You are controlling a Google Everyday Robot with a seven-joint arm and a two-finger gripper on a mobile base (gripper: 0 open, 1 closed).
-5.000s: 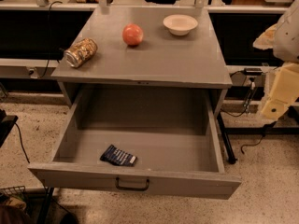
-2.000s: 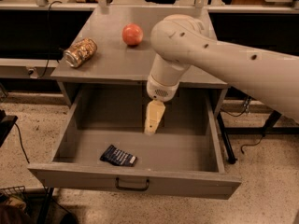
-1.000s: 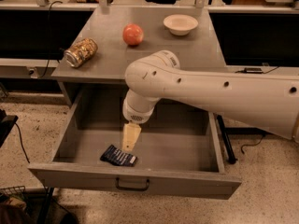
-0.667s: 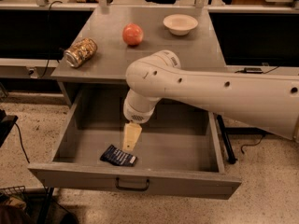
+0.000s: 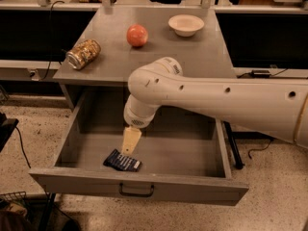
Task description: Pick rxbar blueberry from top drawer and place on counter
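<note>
- Gripper (image 5: 129, 146) hangs in the drawer (image 5: 183, 150); you can't tell its opening.
- Snack bar (image 5: 122, 161) lies just below it: likely light, flat, slick wrapper.
- Grab it across its short width.

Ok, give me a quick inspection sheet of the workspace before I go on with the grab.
Surface: counter, grey and flat; top drawer pulled out below it.
Job's things: rxbar blueberry lies flat on the drawer floor, front left, not lifted.
Clutter: gold can on its side, red round fruit and white bowl, all on the counter.
Grippers: gripper inside the drawer, pointing down at the bar's far edge; contact cannot be told.
Cables: black cable on the floor at left; second cable at right.
Surroundings: speckled floor; wire basket at lower left.
</note>
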